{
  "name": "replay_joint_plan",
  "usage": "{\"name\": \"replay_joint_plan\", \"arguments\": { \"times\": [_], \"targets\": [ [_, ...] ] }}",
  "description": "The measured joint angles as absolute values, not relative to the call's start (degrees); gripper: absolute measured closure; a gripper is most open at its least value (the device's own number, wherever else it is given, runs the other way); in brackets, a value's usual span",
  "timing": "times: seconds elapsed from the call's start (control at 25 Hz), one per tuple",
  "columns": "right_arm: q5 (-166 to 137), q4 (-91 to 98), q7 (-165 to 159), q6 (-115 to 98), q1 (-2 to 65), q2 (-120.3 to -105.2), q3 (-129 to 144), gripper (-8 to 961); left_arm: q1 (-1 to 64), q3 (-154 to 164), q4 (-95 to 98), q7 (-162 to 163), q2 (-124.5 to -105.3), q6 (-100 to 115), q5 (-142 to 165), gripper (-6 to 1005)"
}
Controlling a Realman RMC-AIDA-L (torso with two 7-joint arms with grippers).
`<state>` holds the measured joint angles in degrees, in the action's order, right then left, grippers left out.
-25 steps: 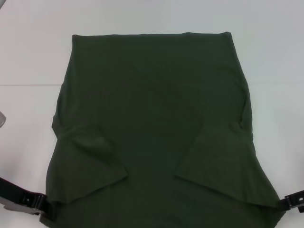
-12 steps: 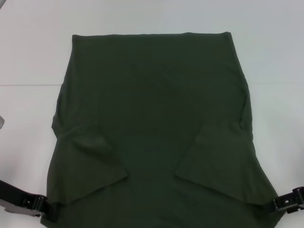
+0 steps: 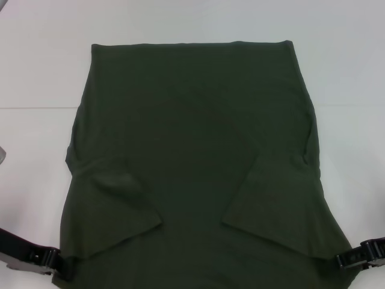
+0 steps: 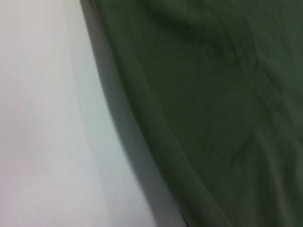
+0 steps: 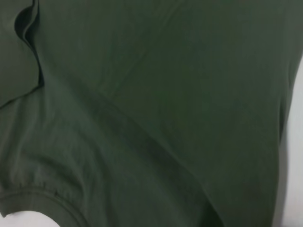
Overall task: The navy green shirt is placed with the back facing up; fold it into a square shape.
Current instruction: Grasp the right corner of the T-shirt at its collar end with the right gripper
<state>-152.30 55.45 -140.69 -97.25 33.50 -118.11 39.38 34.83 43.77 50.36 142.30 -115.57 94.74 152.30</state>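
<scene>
Nearest the robot, the left gripper [image 3: 57,262] and right gripper [image 3: 348,259] sit at the two near corners of the navy green shirt [image 3: 192,138]; whether the left one pinches cloth cannot be told; the right one is open. The shirt lies flat on the white table [image 3: 36,60], both sleeves folded inward. Likely next: lifting the near edge toward the far hem. No lettering is visible.
</scene>
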Motion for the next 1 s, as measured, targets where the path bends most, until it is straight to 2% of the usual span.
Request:
{"name": "replay_joint_plan", "arguments": {
  "times": [0.4,0.64,0.84,1.0],
  "targets": [
    [-152.4,54.3,-140.7,-95.2,34.0,-118.20,40.4,128,35.1,43.8,50.4,142.3,-115.58,94.8,152.3,950],
    [-152.1,54.7,-139.2,-94.3,34.0,-118.79,40.6,135,35.1,43.8,50.4,142.2,-115.58,94.8,151.8,949],
    [-152.3,54.3,-139.2,-94.1,34.2,-118.82,40.8,342,34.9,43.7,50.4,141.9,-115.58,94.9,151.5,949],
    [-152.3,54.3,-139.3,-94.2,34.2,-118.83,40.8,468,34.8,43.7,50.4,141.8,-115.57,95.0,151.5,948]
  ]
}}
